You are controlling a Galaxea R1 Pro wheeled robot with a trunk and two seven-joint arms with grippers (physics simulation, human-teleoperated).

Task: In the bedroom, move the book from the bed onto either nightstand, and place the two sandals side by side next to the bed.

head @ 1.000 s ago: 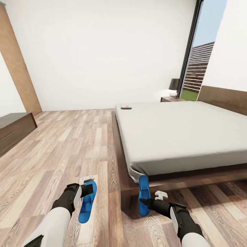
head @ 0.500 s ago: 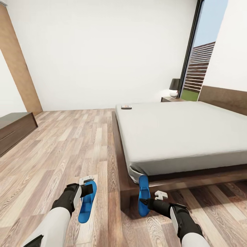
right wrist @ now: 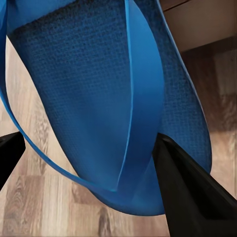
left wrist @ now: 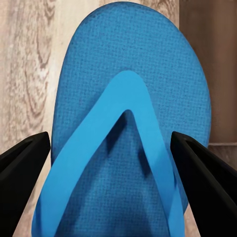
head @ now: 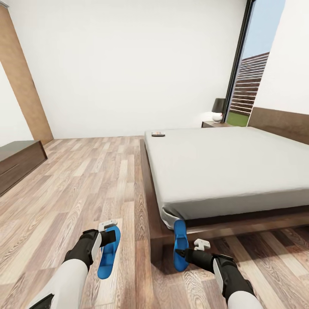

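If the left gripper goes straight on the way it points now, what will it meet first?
Probably the wood floor. The left gripper already has a blue sandal between its jaws, and beyond the sandal's toe lie only planks, with the bed frame off to the side.

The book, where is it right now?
In the head view, the book lies on the bed, at its far left corner, left of the nightstand with the lamp.

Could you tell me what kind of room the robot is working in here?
Most likely a bedroom: a large bed with a grey mattress and dark wooden frame stands on a wood-plank floor, and a small nightstand carrying a black-shaded lamp sits beside it near a tall window.
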